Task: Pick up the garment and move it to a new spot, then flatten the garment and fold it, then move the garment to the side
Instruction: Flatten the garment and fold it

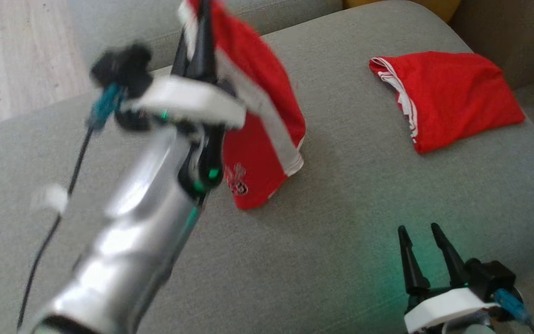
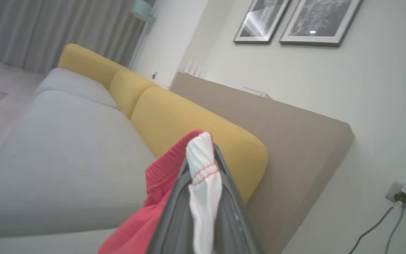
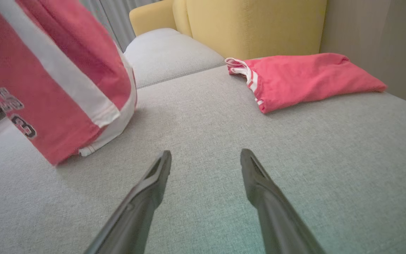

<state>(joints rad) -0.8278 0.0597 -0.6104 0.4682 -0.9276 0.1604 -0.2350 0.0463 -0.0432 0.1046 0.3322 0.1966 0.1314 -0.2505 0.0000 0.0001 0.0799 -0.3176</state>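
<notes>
Grippers, two; red garments, two, on one grey sofa seat (image 1: 341,241).
Nearest: right gripper (image 1: 417,227), jaws spread and empty, low over the seat, probably ready to help flatten. Next: left gripper (image 2: 204,158) clamped on the white-banded edge of the red shorts (image 1: 257,139), held high so the cloth hangs free; blur hides whether the hem touches. Farthest: second red garment (image 1: 452,97), lying folded, apparently set aside.

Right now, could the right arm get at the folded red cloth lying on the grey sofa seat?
Probably yes. The open right fingers point toward the folded red cloth, with bare grey sofa seat between. The red-and-white shorts hang off to the left.
</notes>
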